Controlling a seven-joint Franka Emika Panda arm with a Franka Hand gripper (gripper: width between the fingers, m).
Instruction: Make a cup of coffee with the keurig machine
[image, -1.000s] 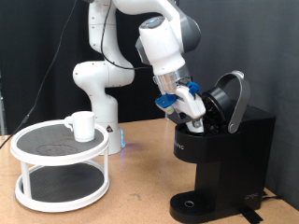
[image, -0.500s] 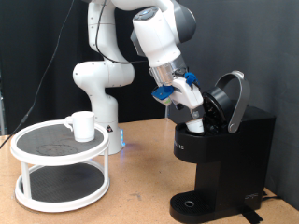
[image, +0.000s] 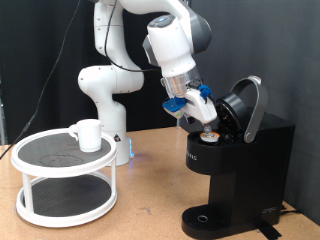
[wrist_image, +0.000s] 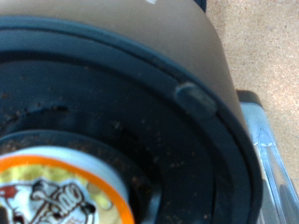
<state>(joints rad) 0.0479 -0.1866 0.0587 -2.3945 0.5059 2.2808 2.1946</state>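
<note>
Tool (image: 207, 120) above open keurig machine (image: 240, 160); cup (image: 88, 135) well apart.

Very close in front of the hand is the keurig machine (wrist_image: 140, 121). Its round black pod hole fills almost the whole picture, ringed by a thick dark rim. A small raised tab (wrist_image: 194, 95) sits on that rim. Down inside the hole lies a pod (wrist_image: 56, 198) with a white edge, an orange ring and a little drawing on its lid. Past the rim there is a tan surface (wrist_image: 262, 42) and a shiny grey piece (wrist_image: 276, 168). No fingers show.
</note>
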